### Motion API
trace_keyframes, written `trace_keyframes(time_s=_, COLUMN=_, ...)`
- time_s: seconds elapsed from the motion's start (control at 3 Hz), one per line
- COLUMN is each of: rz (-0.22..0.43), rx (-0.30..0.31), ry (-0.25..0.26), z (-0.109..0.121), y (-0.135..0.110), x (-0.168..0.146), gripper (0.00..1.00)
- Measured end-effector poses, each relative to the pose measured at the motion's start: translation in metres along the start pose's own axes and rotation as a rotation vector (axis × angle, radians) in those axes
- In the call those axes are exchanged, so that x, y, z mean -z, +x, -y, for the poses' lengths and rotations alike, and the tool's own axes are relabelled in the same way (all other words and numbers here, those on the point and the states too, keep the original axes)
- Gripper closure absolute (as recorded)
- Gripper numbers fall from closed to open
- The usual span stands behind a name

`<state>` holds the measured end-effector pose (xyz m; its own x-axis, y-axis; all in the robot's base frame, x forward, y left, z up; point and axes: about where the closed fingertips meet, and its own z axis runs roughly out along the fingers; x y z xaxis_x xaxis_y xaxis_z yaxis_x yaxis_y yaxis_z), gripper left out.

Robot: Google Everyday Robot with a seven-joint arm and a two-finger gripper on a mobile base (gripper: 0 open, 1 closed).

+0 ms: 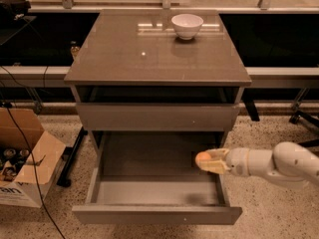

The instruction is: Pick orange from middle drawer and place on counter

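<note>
The middle drawer is pulled open below the cabinet, its grey interior bare. My gripper reaches in from the right on a white arm and is shut on the orange, holding it above the drawer's right side, off the drawer floor. The counter is the glossy grey-brown top slab above, well higher than the gripper.
A white bowl stands at the counter's back right. A closed flat front panel sits above the open drawer. An open cardboard box and cables lie on the floor at left. Office chair legs stand at right.
</note>
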<state>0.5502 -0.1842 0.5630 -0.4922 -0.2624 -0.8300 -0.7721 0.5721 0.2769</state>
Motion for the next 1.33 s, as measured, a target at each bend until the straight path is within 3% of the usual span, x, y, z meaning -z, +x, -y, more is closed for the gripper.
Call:
trace_keyframes(time_s=0.33, rz=-0.017, rx=0.15, ry=0.01, z=-0.017, y=-0.091, x=0.075, gripper=1.0)
trace_keyframes(time_s=0.67, rz=-0.002, rx=0.285, ry=0.004, z=-0.028, y=-0.164, x=0.119, gripper=1.0)
trace_keyframes(time_s=1.0, rz=0.009, rx=0.492, ry=0.014, z=-0.033, y=-0.27, x=0.149, gripper=1.0)
trace_keyframes(time_s=1.33, rz=0.01, rx=0.601, ry=0.019, z=-0.029, y=-0.336, x=0.147, gripper=1.0)
